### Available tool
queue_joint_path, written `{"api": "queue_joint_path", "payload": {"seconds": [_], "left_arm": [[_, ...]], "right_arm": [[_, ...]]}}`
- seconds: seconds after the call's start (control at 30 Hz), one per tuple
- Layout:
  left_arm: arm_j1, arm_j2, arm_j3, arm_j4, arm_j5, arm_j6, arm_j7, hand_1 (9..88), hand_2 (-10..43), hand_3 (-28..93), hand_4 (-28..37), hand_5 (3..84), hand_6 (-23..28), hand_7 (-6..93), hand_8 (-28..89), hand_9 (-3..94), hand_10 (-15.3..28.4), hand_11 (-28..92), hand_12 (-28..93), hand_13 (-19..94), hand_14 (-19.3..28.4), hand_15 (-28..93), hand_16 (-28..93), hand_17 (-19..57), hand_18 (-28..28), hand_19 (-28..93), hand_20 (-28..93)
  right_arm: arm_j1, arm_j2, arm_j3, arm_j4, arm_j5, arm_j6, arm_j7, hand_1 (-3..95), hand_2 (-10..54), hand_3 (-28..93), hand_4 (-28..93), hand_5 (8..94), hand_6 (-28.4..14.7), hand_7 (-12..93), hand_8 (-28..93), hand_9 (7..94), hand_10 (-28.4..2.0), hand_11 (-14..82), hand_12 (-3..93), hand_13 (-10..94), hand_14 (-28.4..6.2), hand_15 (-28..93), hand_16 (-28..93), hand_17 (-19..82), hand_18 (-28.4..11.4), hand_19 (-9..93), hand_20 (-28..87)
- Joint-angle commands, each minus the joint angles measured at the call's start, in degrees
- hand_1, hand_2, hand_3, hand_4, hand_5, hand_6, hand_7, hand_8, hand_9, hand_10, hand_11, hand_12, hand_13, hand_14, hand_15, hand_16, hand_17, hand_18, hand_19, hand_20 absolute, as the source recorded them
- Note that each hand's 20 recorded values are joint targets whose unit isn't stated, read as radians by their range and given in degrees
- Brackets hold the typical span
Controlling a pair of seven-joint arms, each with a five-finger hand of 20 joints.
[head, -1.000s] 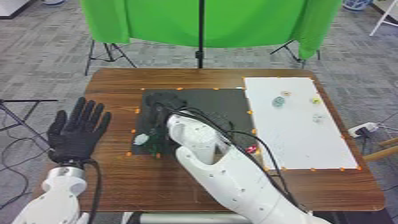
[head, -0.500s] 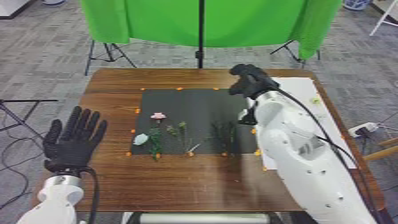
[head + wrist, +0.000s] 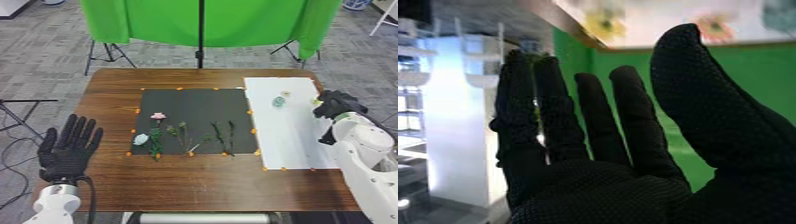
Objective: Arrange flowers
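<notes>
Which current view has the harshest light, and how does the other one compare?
Right wrist view: harshest, a glaring white upright surface behind the right robot hand, whose black glove looks deeply dark; head view: more even light, white sheet bright beside the dark mat.

This is looking like a robotics lab: a green cloth (image 3: 253, 30) is hanging at 12 o'clock behind a black pole (image 3: 200, 54), grey carpet (image 3: 53, 67) is covering the floor, orange markers (image 3: 253, 131) are edging a black mat (image 3: 191, 106) on the counter (image 3: 178, 187), and white robot arms (image 3: 56, 202) are showing at 4 and 7 o'clock.
</notes>
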Motion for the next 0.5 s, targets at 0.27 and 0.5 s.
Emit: {"api": "queue_joint_path", "payload": {"seconds": [0.27, 0.5], "left_arm": [[0.62, -0.60, 0.79, -0.23, 0.00, 0.92, -0.98, 26.8, 18.3, 76, -28.3, 45.7, 9.6, 12.7, -11, 40.0, 14.5, 19, 7, 30, 15.6, 32, -7, -7.0, 13.4, 36, 12], [0.60, -0.72, 1.03, -0.18, -0.04, 0.62, -1.16, 26.7, 18.5, 76, -28.3, 45.6, 9.6, 12.6, -11, 39.8, 14.7, 19, 7, 30, 15.6, 32, -8, -7.1, 13.4, 36, 12]], "right_arm": [[-0.82, -2.08, -3.25, 5.47, -1.53, -3.61, -0.98, 52.0, -9.5, 84, -28, 55.4, -1.0, 18, -15, 57.7, -11.5, 15.5, 13.0, 56, -10.1, 34, 16, 27, -21.3, 81, 33], [-3.04, -2.09, -4.08, 6.90, -3.90, 8.44, -2.25, 60.8, -9.5, 69, -28, 68.3, 0.4, 26, -10, 76.7, -10.5, 11.2, 29.7, 66, -6.2, 31, 34, 30, -20.6, 83, 37]]}}
